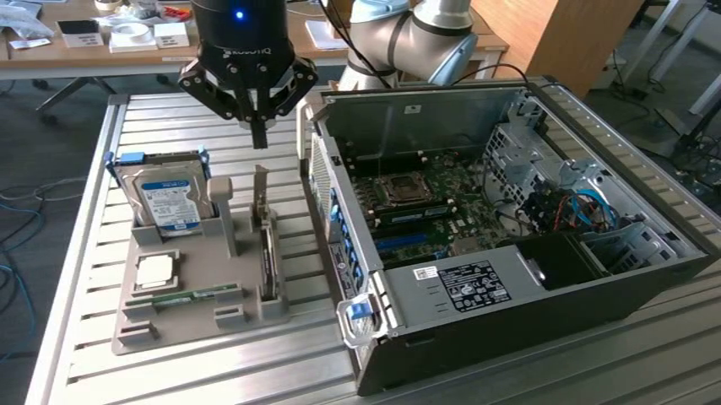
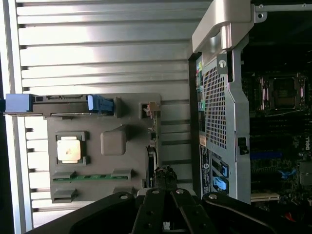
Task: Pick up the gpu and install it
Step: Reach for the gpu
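Observation:
The gpu [image 1: 267,249] stands on edge in a slot of the grey holder tray [image 1: 197,253], with its pale bracket end pointing up. My gripper [image 1: 259,139] hangs shut and empty a short way above that bracket end, apart from it. In the wrist view the gpu [image 2: 152,153] is a thin edge-on strip along the side of the tray [image 2: 114,114] nearest the computer case. The closed fingertips of the gripper [image 2: 165,173] sit just beside its near end. The open computer case [image 1: 507,211] lies on its side at the exterior view's right, with the motherboard [image 1: 428,207] exposed.
A hard drive [image 1: 169,198] with a blue-white label stands in the tray, with a CPU [image 1: 155,270] and a RAM stick [image 1: 186,297] lying flat nearby. The case wall [image 2: 222,112] rises close beside the tray. Everything rests on a slatted metal table [image 1: 158,126].

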Available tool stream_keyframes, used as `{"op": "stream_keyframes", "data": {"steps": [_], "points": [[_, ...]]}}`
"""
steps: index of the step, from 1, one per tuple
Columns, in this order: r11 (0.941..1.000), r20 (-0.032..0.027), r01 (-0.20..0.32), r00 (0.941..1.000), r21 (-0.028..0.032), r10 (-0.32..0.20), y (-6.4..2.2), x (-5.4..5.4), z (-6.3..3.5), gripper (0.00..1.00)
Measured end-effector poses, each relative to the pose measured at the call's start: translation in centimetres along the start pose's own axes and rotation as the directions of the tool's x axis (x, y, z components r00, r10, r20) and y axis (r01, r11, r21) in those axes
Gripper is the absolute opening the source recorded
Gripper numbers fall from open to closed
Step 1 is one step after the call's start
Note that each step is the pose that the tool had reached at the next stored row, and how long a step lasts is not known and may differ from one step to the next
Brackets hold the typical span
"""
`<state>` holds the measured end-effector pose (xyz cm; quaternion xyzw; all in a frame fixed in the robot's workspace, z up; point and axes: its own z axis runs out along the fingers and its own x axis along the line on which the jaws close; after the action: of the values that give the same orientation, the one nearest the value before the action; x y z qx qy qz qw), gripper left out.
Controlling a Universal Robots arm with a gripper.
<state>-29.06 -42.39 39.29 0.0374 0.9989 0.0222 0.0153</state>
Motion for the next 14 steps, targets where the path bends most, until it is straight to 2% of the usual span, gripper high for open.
{"op": "stream_keyframes", "data": {"steps": [14], "points": [[1.0, 0.0, 0.0, 1.0, 0.0, 0.0, -1.46, 0.0, -0.06, 0.11]]}}
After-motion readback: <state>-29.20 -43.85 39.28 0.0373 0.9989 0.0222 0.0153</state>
